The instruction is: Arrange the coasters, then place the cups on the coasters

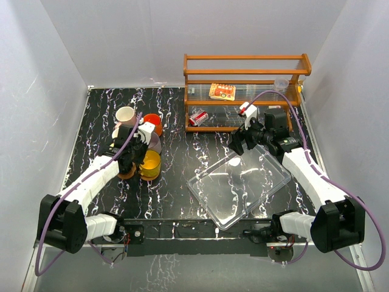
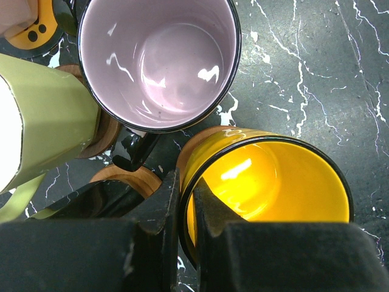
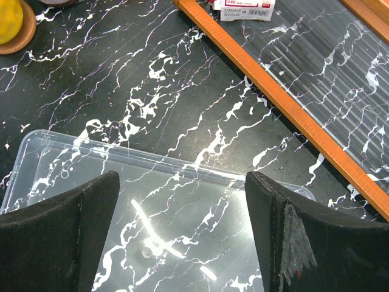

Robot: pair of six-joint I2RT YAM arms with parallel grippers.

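A tight group of cups stands at the left of the table: a pale one (image 1: 126, 114), an orange-red one (image 1: 152, 123), a mauve one (image 1: 154, 142) and a yellow cup (image 1: 150, 164). My left gripper (image 1: 139, 157) is shut on the yellow cup's (image 2: 273, 182) near rim, one finger inside and one outside (image 2: 187, 190). A brown coaster (image 3: 19, 38) lies under the yellow cup (image 3: 8, 20). The mauve cup (image 2: 159, 61) and an olive-cream cup (image 2: 51, 115) stand right beside it, with orange-brown coasters (image 2: 124, 177) partly hidden beneath them. My right gripper (image 1: 240, 145) hangs open and empty (image 3: 182, 182) over the tray.
A clear plastic tray (image 1: 240, 182) lies at centre right, its far rim (image 3: 152, 159) below my right fingers. A wooden rack (image 1: 243, 91) with small packets stands at the back right, and its orange front rail (image 3: 273, 82) runs close to my right gripper.
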